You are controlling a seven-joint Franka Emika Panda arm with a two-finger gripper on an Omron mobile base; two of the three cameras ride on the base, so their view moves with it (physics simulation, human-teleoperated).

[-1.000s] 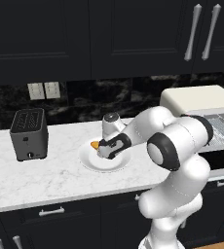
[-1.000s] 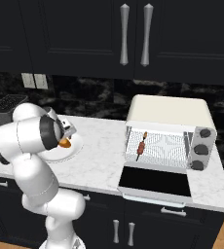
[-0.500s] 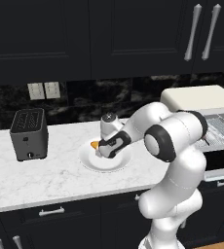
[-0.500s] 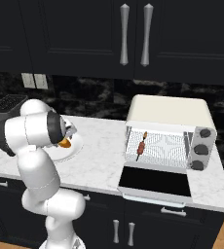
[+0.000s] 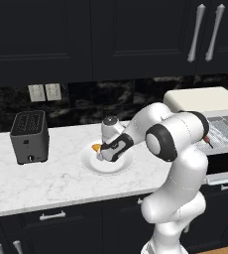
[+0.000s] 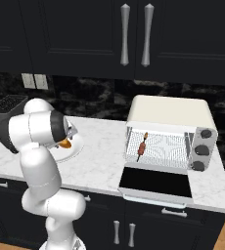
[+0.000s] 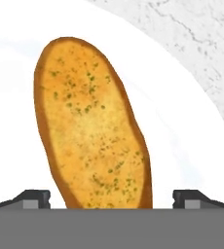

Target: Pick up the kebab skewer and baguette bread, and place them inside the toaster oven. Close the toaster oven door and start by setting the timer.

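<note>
The white arm's two-finger gripper [image 7: 111, 197] hangs low over the round white plate [image 5: 93, 163] on the pale marble counter [image 5: 46, 181], its dark tips spread wide with the golden, herb-flecked baguette slice [image 7: 89, 126] lying between them, not grasped. Far to the right, the cream-beige toaster oven [image 6: 170, 114] stands with its dark glass door [image 6: 156, 183] dropped flat open. The thin reddish-brown kebab skewer [image 6: 142, 146] rests on the wire rack inside. A small dark grey slot toaster [image 5: 29, 136] sits left of the plate.
</note>
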